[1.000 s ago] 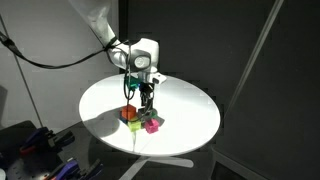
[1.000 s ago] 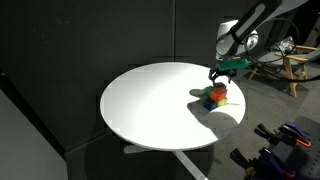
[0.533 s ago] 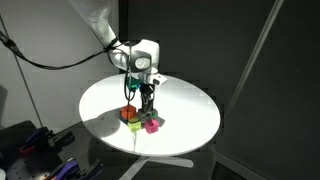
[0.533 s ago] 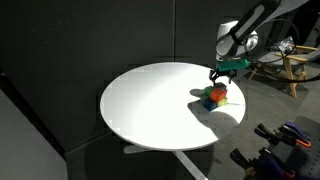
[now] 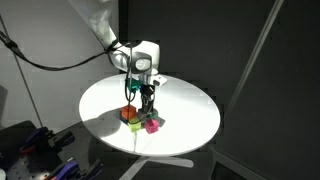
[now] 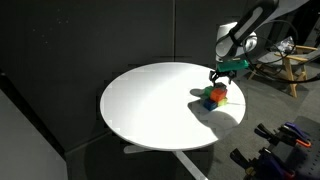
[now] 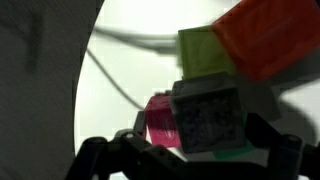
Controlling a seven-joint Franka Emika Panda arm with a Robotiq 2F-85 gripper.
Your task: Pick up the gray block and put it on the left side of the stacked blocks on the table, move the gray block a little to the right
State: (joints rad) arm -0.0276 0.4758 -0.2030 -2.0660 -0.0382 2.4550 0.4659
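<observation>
In an exterior view the gripper (image 5: 147,100) hangs low over the stacked blocks (image 5: 140,120) on the table (image 5: 190,105). In an exterior view an orange cube (image 6: 219,92) shows in that cluster, near the table's rim. In the wrist view the jaws stand wide with the gray block (image 7: 208,122) between them, just beside a pink cube (image 7: 158,125), a green cube (image 7: 205,52) beyond.

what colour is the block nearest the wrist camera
Dull gray; the block shows best in wrist view.

Glossy white jointed robot arm (image 5: 103,32), all rounded segments. A thick black cable (image 5: 40,63) trails off it. Boxy white-and-grey wrist housing (image 5: 143,55), then the black two-fingered gripper (image 5: 147,106), its fingers (image 7: 120,152) matte, dark and angular.
</observation>
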